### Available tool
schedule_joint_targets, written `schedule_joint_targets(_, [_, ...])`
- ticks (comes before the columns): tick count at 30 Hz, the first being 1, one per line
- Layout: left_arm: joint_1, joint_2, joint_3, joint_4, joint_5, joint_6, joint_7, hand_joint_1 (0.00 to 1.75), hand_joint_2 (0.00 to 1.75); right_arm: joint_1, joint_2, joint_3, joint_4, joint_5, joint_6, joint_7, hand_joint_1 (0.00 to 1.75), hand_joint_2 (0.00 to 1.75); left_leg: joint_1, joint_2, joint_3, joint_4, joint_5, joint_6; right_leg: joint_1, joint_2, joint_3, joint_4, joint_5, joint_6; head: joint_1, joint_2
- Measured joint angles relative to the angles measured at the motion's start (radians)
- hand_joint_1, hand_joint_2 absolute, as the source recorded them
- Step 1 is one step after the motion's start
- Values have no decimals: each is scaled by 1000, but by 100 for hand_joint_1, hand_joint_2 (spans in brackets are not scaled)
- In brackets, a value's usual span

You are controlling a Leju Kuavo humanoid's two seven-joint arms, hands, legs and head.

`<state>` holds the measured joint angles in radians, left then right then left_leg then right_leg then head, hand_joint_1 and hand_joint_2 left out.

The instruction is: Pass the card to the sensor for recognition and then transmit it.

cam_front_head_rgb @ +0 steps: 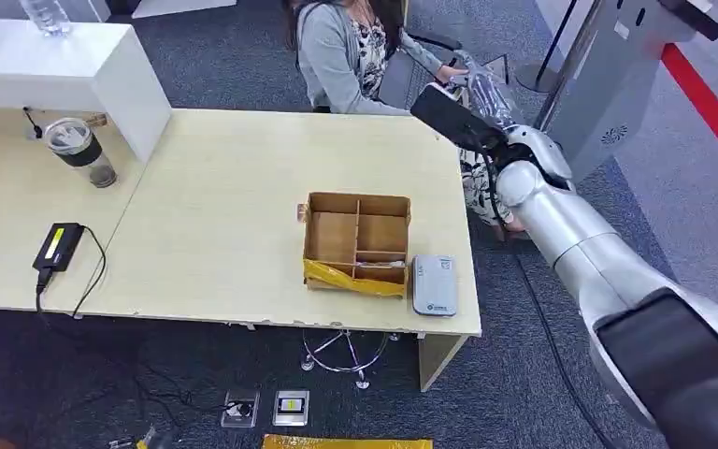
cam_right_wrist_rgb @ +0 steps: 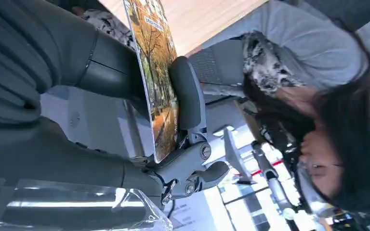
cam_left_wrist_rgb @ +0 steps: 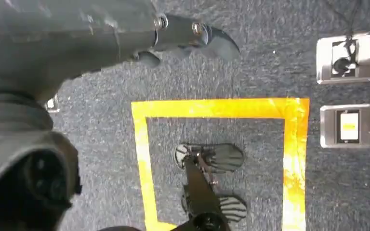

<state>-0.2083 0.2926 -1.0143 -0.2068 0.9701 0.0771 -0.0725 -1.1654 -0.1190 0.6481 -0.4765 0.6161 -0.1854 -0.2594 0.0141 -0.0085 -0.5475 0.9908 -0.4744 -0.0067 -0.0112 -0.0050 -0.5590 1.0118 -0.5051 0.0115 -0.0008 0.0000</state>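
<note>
Handover neared as the robot's right hand (cam_right_wrist_rgb: 173, 130), far from the grey box-shaped sensor (cam_front_head_rgb: 434, 284), gripped a thin autumn-picture card (cam_right_wrist_rgb: 156, 82) beside a seated person (cam_front_head_rgb: 341, 56), left hand (cam_left_wrist_rgb: 192, 38) empty, fingers open.

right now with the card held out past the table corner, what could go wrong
1. The right robot hand pinches the card between thumb and fingers, near one edge it seems; a jolt could slip it onto the carpet.
2. The seated person is right beside that hand, a hand of theirs close to it, so a quick swing might strike them.
3. The sensor lies at the table's near edge beside the cardboard box; a low return might clip the box wall.
</note>
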Motion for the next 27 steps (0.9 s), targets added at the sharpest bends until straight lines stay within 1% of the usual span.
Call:
schedule_joint_targets(6, [-14, -2, 0, 0, -12, -2, 7, 0, 0, -36, 45, 18, 8, 33, 29, 20, 175, 175, 0, 0, 0, 0, 0, 0, 0, 0, 0, 0, 0, 0, 1, 0])
schedule_joint_targets(15, [-26, -8, -17, 0, -19, -2, 19, 0, 0, -64, 118, 49, 35, 108, 60, 83, 175, 175, 0, 1, 0, 0, 0, 0, 0, 1, 0, 0, 0, 0, 0, 0])
schedule_joint_targets(19, [-27, -13, -18, 0, -18, 0, 21, 0, 0, -65, 138, 60, 48, 122, 65, 101, 175, 175, 0, 1, 0, 0, 0, 0, 0, 2, 0, 0, 0, 0, 0, 0])
schedule_joint_targets(27, [-27, -18, -22, 0, -17, 2, 21, 0, 0, -65, 148, 80, 66, 133, 71, 115, 175, 175, 0, 1, 0, 0, 0, 0, 0, 1, 0, 0, 0, 0, 0, 0])
